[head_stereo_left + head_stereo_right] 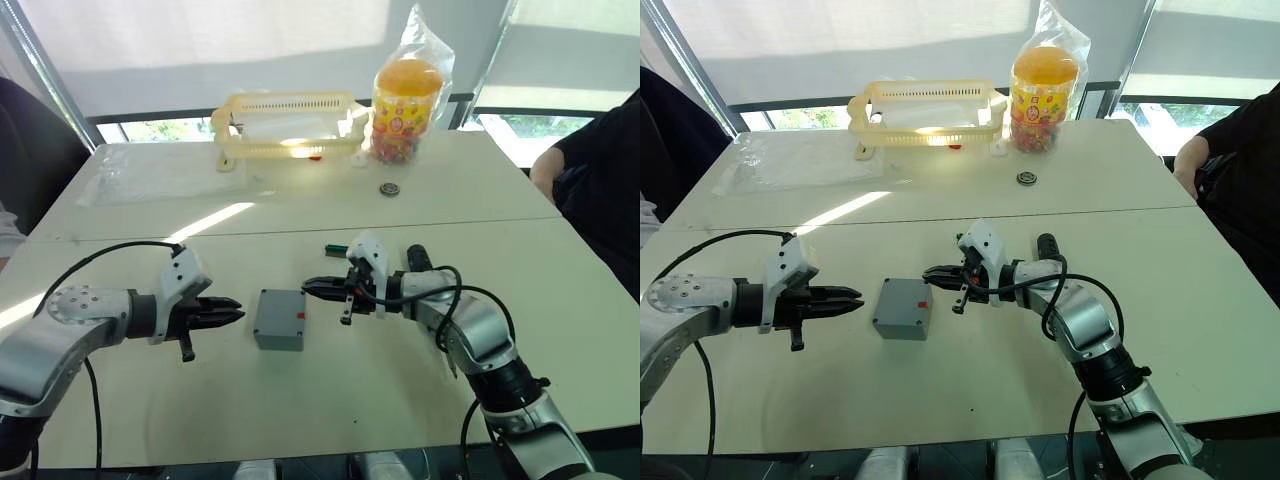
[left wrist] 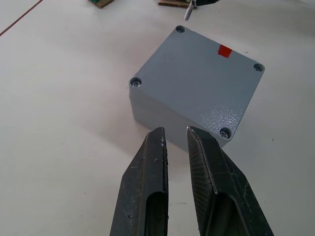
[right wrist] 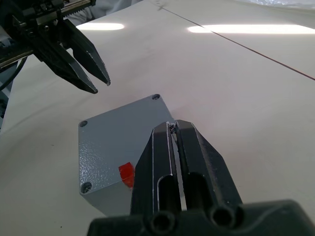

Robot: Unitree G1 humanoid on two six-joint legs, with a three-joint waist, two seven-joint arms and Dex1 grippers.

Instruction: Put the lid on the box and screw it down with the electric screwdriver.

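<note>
The box (image 1: pixel 280 319) sits near the surface's front edge, lid (image 2: pixel 197 78) on, screws seated. Left pincer (image 1: pixel 228 315) is slightly spread; right pincer (image 1: pixel 318 287) is pressed together, empty. Next: fetch the screwdriver.

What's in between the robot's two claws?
The grey box, lid already on it, sits between the left gripper and right gripper, touching neither. Both eye views show it.

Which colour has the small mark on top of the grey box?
Red. The mark on the box shows best in the left wrist view.
</note>
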